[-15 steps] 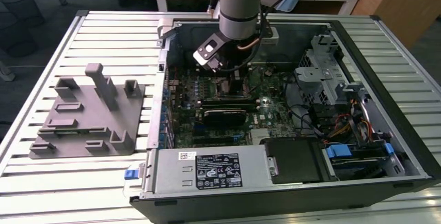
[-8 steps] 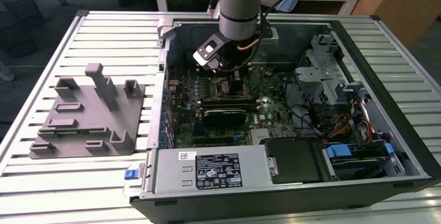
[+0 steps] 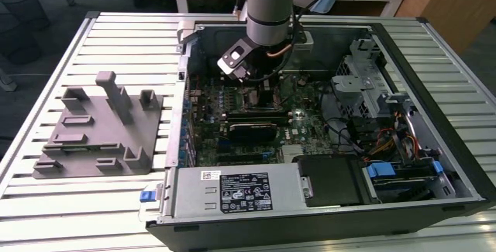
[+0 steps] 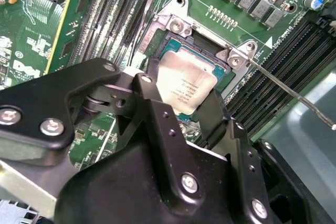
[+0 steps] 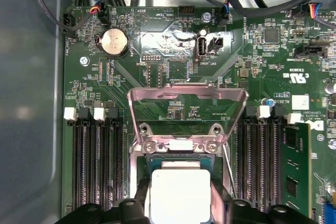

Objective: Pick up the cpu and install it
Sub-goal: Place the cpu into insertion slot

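Note:
The cpu [image 4: 185, 83] [image 5: 178, 192], a flat square chip with a silvery-white top, lies at the open motherboard socket [image 4: 173, 30], level with its frame. My gripper [image 4: 184, 100] [image 5: 179, 205] reaches down into the computer case [image 3: 434, 147], and its black fingers [image 4: 153, 95] stand tight against two opposite sides of the chip. I cannot tell whether the chip rests fully in the socket or hangs just above it. In the exterior view the gripper [image 3: 262, 83] hangs over the middle of the motherboard [image 3: 310, 127] and hides the cpu.
The socket's metal load plate [image 5: 186, 106] is swung up and open, with its thin lever [image 4: 294, 95] sticking out beside it. Memory slots [image 5: 94, 166] flank the socket. A grey plastic fixture block [image 3: 101, 127] sits on the slatted table at the exterior view's left. A power supply [image 3: 232, 191] and a drive cage [image 3: 364, 83] fill the case.

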`<state>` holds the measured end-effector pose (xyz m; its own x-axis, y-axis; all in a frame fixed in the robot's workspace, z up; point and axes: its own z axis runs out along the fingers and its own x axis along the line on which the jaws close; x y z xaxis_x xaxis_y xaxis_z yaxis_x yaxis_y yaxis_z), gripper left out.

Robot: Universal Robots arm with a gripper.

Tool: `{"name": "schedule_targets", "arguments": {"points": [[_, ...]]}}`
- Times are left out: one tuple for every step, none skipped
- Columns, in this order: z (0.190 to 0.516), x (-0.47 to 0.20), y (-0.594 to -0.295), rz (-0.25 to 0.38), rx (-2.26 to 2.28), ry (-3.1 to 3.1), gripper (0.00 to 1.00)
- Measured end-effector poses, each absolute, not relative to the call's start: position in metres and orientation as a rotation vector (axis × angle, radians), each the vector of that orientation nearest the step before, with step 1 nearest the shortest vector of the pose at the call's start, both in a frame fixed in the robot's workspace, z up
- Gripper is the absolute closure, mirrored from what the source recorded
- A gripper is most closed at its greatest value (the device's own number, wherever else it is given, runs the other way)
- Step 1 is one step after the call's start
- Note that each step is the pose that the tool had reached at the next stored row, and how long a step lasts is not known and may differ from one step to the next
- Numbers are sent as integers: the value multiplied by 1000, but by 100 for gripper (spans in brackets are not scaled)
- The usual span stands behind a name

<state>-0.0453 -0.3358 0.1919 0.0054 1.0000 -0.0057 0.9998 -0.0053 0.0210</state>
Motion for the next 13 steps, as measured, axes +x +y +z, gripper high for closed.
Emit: {"name": "schedule_targets", "arguments": {"points": [[192, -45, -336, 16, 2214, 2202, 45], [192, -45, -336, 16, 2214, 2202, 39], [192, -45, -336, 15, 2214, 2202, 39], [192, -45, -336, 15, 2214, 2202, 39], [192, -45, -336, 15, 2214, 2202, 39], [193, -45, -336, 14, 2214, 2202, 39], [194, -45, -336, 14, 2214, 2202, 39], [195, -45, -336, 15, 2214, 2202, 39], [196, -45, -336, 15, 2214, 2202, 39], [196, -45, -336, 15, 2214, 2202, 39], [196, -45, -336, 15, 2214, 2202, 39], [196, -45, -336, 15, 2214, 2202, 39], [196, -45, -336, 15, 2214, 2202, 40]]}}
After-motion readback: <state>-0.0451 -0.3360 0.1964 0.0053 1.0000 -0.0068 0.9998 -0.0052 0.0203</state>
